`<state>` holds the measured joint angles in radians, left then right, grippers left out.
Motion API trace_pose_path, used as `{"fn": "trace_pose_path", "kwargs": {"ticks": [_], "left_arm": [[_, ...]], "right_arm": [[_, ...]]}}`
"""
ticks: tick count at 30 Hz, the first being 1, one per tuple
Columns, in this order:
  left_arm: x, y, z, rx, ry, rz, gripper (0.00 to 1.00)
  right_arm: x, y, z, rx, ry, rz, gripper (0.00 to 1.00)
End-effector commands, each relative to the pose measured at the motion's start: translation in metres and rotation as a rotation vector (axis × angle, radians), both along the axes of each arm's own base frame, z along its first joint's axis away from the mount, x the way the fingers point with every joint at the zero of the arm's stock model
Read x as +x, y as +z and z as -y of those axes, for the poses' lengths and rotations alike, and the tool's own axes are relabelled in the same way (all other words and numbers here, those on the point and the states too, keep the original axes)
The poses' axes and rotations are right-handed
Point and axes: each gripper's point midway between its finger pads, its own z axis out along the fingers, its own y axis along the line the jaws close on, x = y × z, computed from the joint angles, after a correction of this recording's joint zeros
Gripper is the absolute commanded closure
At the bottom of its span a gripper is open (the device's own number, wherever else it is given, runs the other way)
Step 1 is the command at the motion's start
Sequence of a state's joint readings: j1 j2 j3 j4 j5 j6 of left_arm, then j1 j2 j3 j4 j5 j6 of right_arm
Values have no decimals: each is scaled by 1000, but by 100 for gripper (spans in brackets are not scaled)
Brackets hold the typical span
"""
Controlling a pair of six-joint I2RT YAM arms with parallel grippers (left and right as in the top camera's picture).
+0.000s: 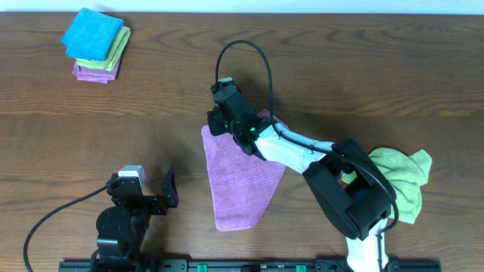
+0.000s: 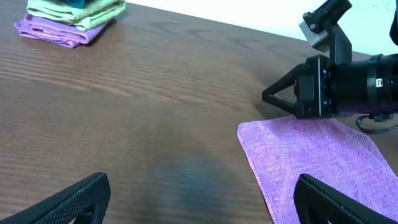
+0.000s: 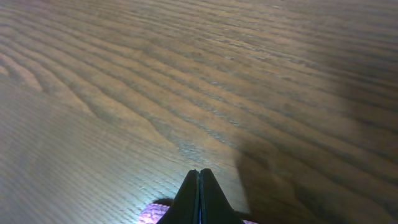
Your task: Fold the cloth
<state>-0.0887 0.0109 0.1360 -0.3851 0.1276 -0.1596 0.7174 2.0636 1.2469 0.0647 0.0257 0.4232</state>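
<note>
A purple cloth (image 1: 242, 181) lies flat mid-table, wide at the far edge and narrowing toward the front. It also shows in the left wrist view (image 2: 311, 155). My right gripper (image 1: 212, 121) is at the cloth's far-left corner with its fingers pressed together. In the right wrist view its tips (image 3: 199, 173) hold nothing, and a bit of purple cloth (image 3: 149, 216) shows beneath the fingers. The left wrist view shows this gripper (image 2: 267, 98) low over the cloth's far edge. My left gripper (image 1: 142, 183) is open and empty, left of the cloth near the front, also shown in its own wrist view (image 2: 199, 205).
A stack of folded cloths (image 1: 96, 44), blue on green on purple, sits at the far left and shows in the left wrist view (image 2: 71, 15). A crumpled green cloth (image 1: 401, 177) lies at the right beside the right arm's base.
</note>
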Motion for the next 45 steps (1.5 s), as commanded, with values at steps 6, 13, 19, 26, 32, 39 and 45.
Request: {"fn": "trace_pose_path", "kwargs": {"ticks": [6, 13, 19, 26, 32, 39, 45], "left_arm": [[0, -9, -2, 2, 8, -17, 5], [0, -9, -2, 2, 8, -17, 5], [0, -9, -2, 2, 8, -17, 5], [0, -9, -2, 2, 8, -17, 5], [0, -9, -2, 2, 8, -18, 5], [0, -9, -2, 2, 8, -17, 5], [0, -9, -2, 2, 8, -17, 5]], "right_arm": [[-15, 82, -9, -18, 159, 9, 99], [-44, 103, 65, -301, 53, -51, 99], [-46, 74, 124, -395, -92, -189, 99], [-51, 52, 141, -184, 67, -359, 73], [-71, 29, 152, -202, 157, -409, 21], [-73, 11, 166, -206, 143, -414, 12], [-68, -1, 185, -182, 99, -415, 25]]}}
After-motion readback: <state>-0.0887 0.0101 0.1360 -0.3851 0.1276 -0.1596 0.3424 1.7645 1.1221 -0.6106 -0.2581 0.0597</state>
